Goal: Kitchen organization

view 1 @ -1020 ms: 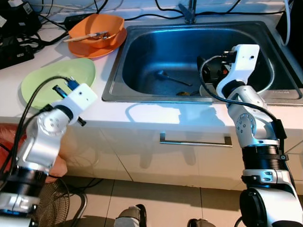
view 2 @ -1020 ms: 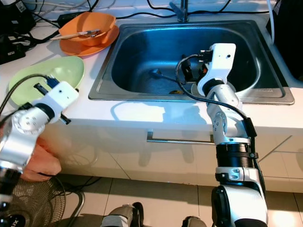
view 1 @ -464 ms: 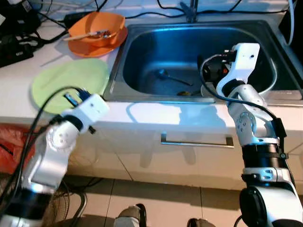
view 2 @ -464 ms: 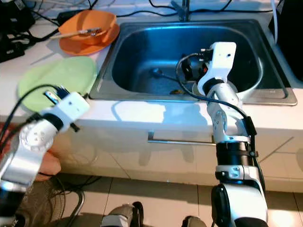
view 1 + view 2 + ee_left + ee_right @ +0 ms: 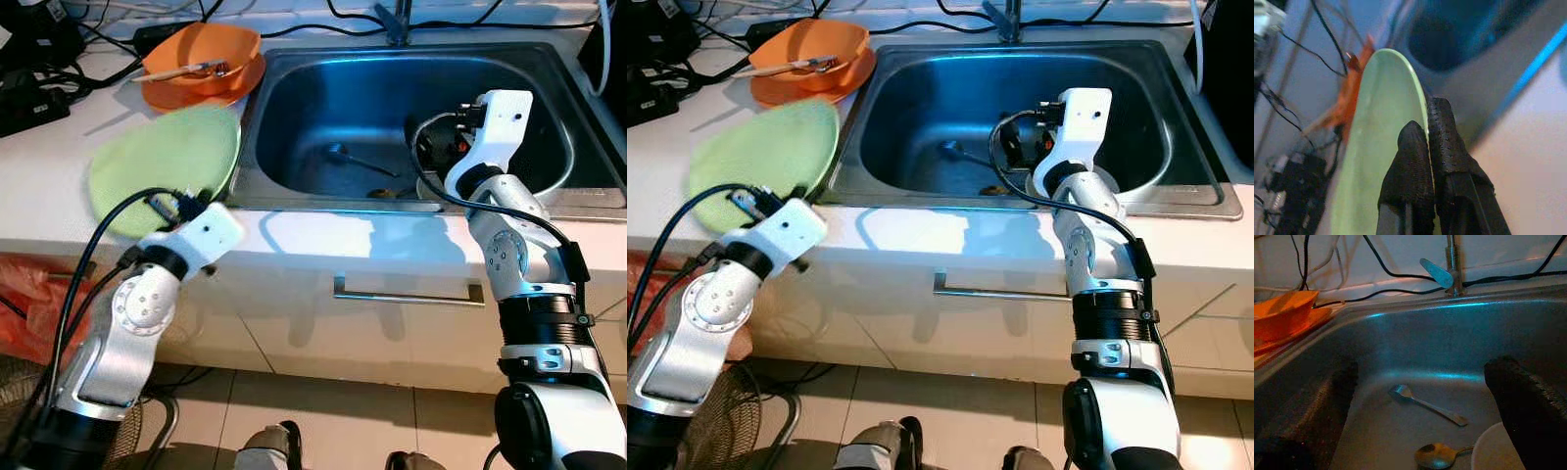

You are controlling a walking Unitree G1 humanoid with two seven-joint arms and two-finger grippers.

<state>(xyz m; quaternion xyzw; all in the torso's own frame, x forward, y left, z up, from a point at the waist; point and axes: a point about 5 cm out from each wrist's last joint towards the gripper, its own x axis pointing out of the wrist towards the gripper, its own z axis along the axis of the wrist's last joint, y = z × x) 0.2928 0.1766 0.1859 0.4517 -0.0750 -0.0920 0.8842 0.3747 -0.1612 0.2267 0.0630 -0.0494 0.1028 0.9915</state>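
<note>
Green plate (image 5: 167, 162) sits tilted at the tabletop's (image 5: 49, 166) front edge beside the sink (image 5: 549, 201), its rim pinched between the left gripper (image 5: 1426, 142) fingers, probably to lift it toward the basin. Right gripper (image 5: 1425, 396) hangs spread wide inside the sink over 1 fork (image 5: 1425, 404), 1 spoon (image 5: 1435, 455) and a white dish (image 5: 1496, 450). An orange bowl (image 5: 201, 59) rests at the far edge. No readable writing.

We're in a home kitchen: a steel sink (image 5: 549, 78) set into a pale surface (image 5: 59, 166), tap (image 5: 1448, 265) at the back, fork (image 5: 1425, 404) and spoon (image 5: 1437, 455) lying in the basin. Orange bowl (image 5: 201, 61) and green plate (image 5: 162, 157) sit alongside, cupboard handle (image 5: 407, 294) below, tiled floor (image 5: 323, 411) underneath.
</note>
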